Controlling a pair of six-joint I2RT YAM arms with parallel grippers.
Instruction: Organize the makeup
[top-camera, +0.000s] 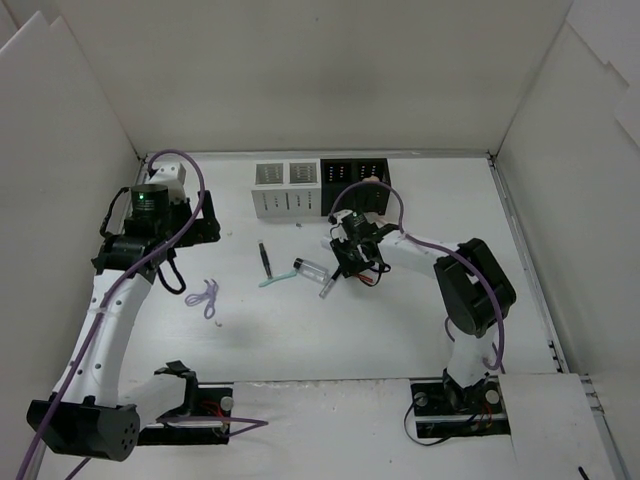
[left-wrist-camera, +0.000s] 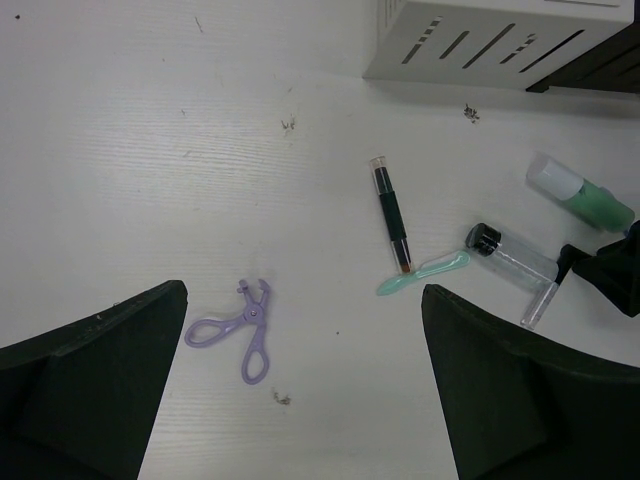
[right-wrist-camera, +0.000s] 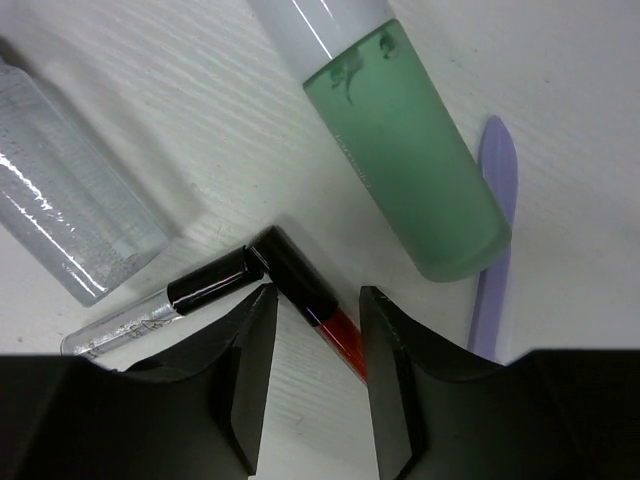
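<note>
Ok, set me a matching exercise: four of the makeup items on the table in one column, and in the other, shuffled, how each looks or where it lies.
Things:
1. red-and-black stick
2. purple scissor-shaped tool
3. green tube
4. vial

Descriptions:
A. has a white cap
B. see-through, with a black cap
C. between the fingers of the right gripper
D. alone, off to the left of the others

Pairs: 1-C, 2-D, 3-A, 4-B

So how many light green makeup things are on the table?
2. The mint-green tube lies beside the clear vial. The mint stick lies left of the vial, at the black stick's end. More may hide under the right arm.
</note>
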